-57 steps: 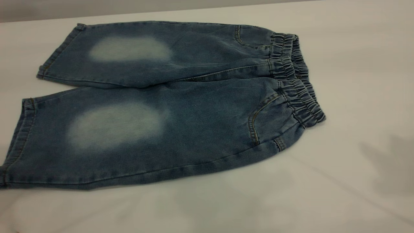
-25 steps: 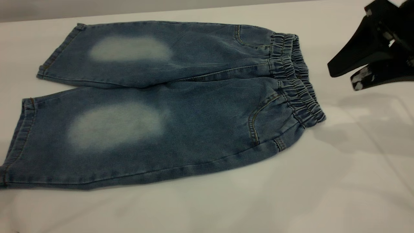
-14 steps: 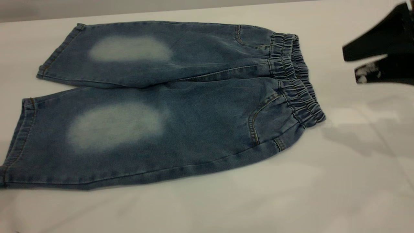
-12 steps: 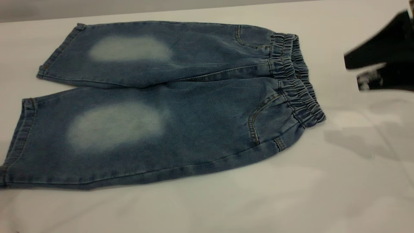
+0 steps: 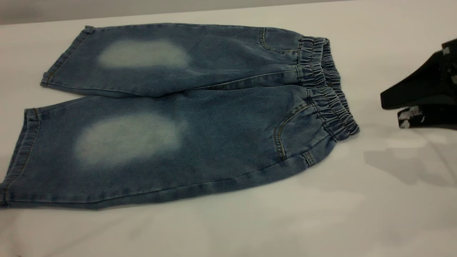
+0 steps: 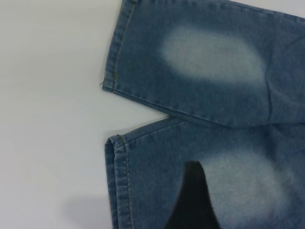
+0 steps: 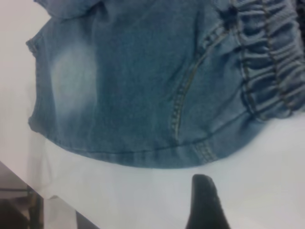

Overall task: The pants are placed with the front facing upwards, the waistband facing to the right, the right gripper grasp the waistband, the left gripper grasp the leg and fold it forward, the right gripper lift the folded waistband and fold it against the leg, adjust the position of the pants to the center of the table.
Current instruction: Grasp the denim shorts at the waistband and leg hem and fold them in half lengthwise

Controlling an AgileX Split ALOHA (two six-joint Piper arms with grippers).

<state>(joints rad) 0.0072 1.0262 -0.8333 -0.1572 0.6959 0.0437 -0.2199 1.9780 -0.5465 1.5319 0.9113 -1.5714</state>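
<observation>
On my left wrist view, the left gripper (image 6: 193, 200) hangs over a pants leg near the hem; I cannot tell its finger state. The pants (image 5: 171, 117) lie flat on the table (image 5: 357, 214), waistband (image 5: 326, 87) pointing right. Well apart from it, my right gripper (image 5: 391, 112) hovers with fingers slightly spread, holding nothing.

My right gripper (image 5: 394, 112) is cut off at the exterior view's right edge, wrist unseen. My left gripper (image 6: 193, 200) shows only one blurred finger. The pants (image 5: 178, 114) near leg hem runs off left edge.
</observation>
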